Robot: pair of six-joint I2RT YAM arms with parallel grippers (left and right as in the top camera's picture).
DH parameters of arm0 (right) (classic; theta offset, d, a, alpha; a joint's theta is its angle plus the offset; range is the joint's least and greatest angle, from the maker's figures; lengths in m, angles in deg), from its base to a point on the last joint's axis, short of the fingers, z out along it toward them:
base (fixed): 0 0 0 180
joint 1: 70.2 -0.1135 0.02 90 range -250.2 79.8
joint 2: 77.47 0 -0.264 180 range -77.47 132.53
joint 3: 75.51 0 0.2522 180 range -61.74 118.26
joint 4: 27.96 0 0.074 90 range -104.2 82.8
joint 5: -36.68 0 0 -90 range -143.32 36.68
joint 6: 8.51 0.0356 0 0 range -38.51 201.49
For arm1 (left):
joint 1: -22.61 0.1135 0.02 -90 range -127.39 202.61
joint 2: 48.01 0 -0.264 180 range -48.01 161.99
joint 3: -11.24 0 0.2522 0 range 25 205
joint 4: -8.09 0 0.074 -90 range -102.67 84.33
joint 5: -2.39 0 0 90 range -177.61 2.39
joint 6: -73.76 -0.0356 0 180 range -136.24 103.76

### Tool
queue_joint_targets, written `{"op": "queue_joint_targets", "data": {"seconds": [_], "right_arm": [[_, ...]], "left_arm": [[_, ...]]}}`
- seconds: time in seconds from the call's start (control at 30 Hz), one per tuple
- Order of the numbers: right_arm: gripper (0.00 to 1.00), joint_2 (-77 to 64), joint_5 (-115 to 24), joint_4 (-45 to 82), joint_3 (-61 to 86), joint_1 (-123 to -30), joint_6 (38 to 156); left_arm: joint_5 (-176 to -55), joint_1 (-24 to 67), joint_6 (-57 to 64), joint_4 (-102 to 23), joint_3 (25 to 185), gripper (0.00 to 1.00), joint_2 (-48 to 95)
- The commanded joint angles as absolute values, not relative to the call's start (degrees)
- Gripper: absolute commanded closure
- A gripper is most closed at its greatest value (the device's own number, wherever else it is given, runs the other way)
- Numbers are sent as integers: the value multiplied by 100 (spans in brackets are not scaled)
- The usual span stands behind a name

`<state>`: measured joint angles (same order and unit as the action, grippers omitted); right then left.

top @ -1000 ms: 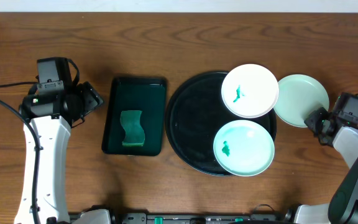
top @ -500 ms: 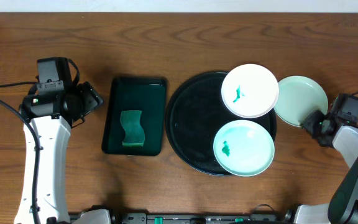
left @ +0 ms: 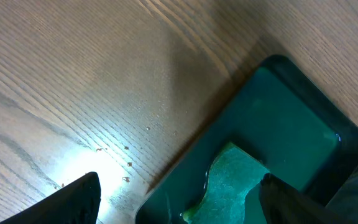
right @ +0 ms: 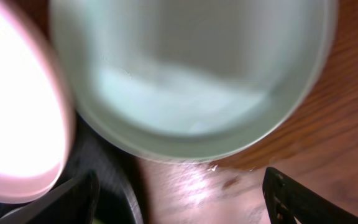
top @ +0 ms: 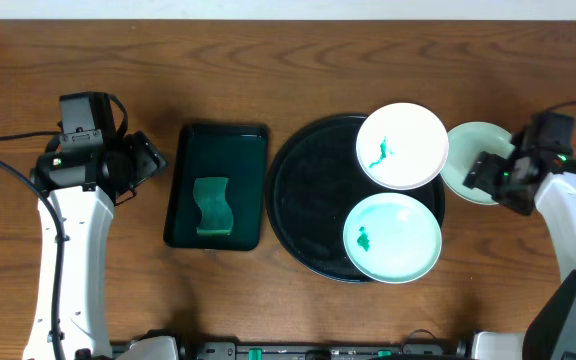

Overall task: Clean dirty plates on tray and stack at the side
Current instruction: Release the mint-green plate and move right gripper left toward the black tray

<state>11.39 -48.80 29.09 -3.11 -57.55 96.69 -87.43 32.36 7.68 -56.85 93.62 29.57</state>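
As far as the views show, roughly one plate of three is done. Pale mint plate [top: 465, 143] sits off the black tray [top: 303, 200], on the table [top: 268, 60] just beside the tray's right rim. No smear shows on it in the overhead or right wrist view, so I read it as cleaned and as the base of the side stack. From above, the white plate [top: 401, 146] overlaps its left edge; can't tell if they touch.

Left to do:
- White plate: green smear near centre, perched at the tray's upper right, hanging past the rim.
- Second mint plate [top: 392, 237]: smear left of centre, on the tray's lower right, slightly over the rim.
- Both need wiping, then stacking on the clean one.

Right gripper [top: 495, 175] is over the right part of the clean plate, jaws spread wide, nothing between them. The wrist view shows both fingers apart with the plate surface beyond.

Left gripper [top: 150, 158] hangs over bare table left of the green tray [top: 176, 200], jaws wide, holding nothing.

Sponge [top: 211, 207] lies in the green tray, neither gripper on it.

Judgement: the next cycle likely needs the sponge picked up and a dirty plate steadied. Risk: the white plate overlaps the stack spot, so lifting it could nudge the clean plate.
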Motion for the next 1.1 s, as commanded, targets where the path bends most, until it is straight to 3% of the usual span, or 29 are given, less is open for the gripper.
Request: {"op": "queue_joint_targets", "data": {"seconds": [0.0,0.13,0.23,0.43,0.7,1.07], "right_arm": [[20,1058,-4850,3274,36,-6223,9402],[18,1058,-4850,3766,150,-6734,9402],[1,1060,-4828,4032,150,-6992,9407],[1,1060,-4100,4397,145,-7366,9405],[64,1060,-4255,4940,141,-7554,9402],[59,1060,-5007,4902,-281,-7716,9864]], "left_arm": [[-8690,3260,735,-5705,9462,18,2946],[-8690,3260,735,-5705,9462,18,2946],[-8690,3260,735,-5705,9462,18,2946],[-8690,3260,735,-5705,9462,18,2946],[-8690,3260,735,-5705,9462,18,2946],[-8690,3260,735,-5705,9462,18,2946]]}}
